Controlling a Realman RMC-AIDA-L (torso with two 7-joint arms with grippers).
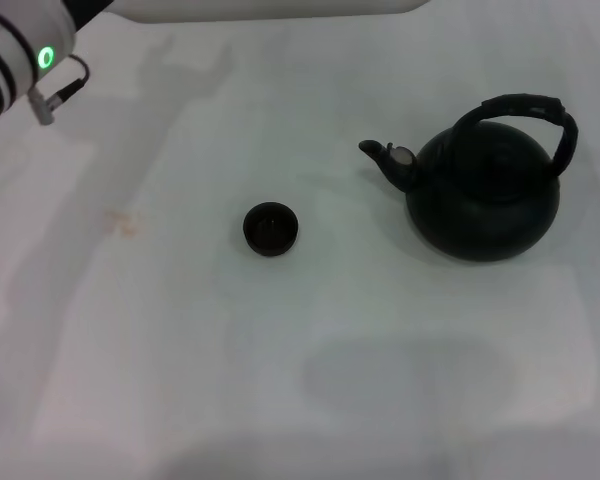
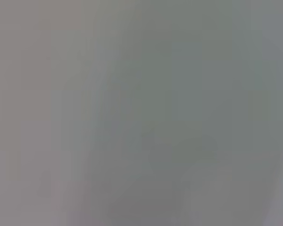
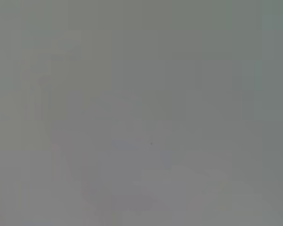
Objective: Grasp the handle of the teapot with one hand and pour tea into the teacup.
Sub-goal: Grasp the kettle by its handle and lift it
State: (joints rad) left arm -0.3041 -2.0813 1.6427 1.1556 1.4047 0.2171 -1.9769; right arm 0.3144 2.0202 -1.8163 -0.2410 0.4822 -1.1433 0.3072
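Head view: teapot [image 1: 483, 195] at 3 o'clock of cup [image 1: 270, 228], spout facing it, handle [image 1: 520, 120] arched spout-to-back; left arm [image 1: 20, 55] moving at 10 o'clock, neither gripper visible, right side likely nearer.

handle [image 1: 525, 108]: open above | teapot [image 1: 485, 195]–teacup [image 1: 271, 228]: well apart

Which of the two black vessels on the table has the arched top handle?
The teapot, the large round one on the robot's right, with the handle arching over its body and its spout facing the teacup. The teacup is tiny, low and handleless.
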